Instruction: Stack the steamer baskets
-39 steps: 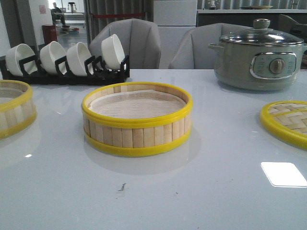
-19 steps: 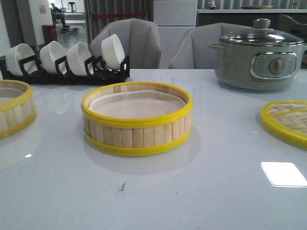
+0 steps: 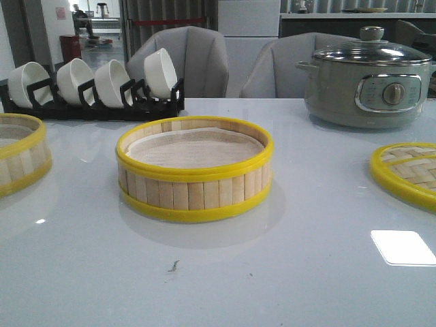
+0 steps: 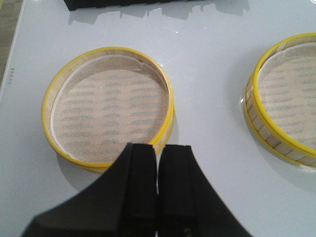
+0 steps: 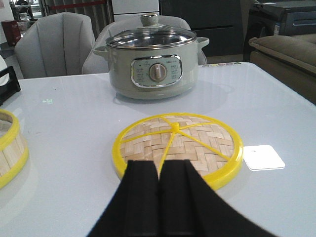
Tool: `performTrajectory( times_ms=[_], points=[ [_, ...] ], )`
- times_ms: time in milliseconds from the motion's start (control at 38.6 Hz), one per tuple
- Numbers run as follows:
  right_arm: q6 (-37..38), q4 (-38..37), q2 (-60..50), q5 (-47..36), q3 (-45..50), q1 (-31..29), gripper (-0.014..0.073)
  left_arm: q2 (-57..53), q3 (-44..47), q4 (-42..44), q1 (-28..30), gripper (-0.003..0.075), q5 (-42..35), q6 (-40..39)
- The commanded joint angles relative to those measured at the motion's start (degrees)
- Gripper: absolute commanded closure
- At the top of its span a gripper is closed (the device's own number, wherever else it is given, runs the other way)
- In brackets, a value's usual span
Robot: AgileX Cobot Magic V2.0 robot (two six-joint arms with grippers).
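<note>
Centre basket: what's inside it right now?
Only a white liner shows inside the centre basket, lying across the bottom with its edge curling up at the wall. No food or other item sits on it. The base under the liner is covered.

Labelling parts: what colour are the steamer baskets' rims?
Yellow, on both steamer baskets; clearest in the front view.

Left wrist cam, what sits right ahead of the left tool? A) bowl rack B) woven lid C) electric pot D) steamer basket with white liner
D: the left wrist view shows the left tool, fingers together, just short of a steamer basket with a yellow rim and white liner; a second basket sits apart to the side.
</note>
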Motion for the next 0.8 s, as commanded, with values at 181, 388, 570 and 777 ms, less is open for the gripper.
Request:
performTrajectory(
  times_ms=[181, 388, 570, 777],
  points=[
    [-0.4, -0.7, -1.2, -4.7, -0.9, -0.3, 0.0526, 0.1, -2.0, -9.6, -0.4, 0.0634, -8.9, -9.8],
    [-0.4, -0.7, -1.2, -4.7, -0.9, -0.3, 0.0526, 0.1, -2.0, -4.6, -0.4, 0.0634, -9.9, -2.7],
    [-0.4, -0.7, -1.2, -4.7, -0.9, -0.3, 0.0526, 0.1, -2.0, 0.6, -0.4, 0.0634, -9.3, -2.6],
    [-0.4, -0.7, -1.2, -4.7, -0.9, -0.3, 0.0526, 0.1, -2.0, 2.2, -0.4, 0.0634, -7.8, -2.6]
  ],
)
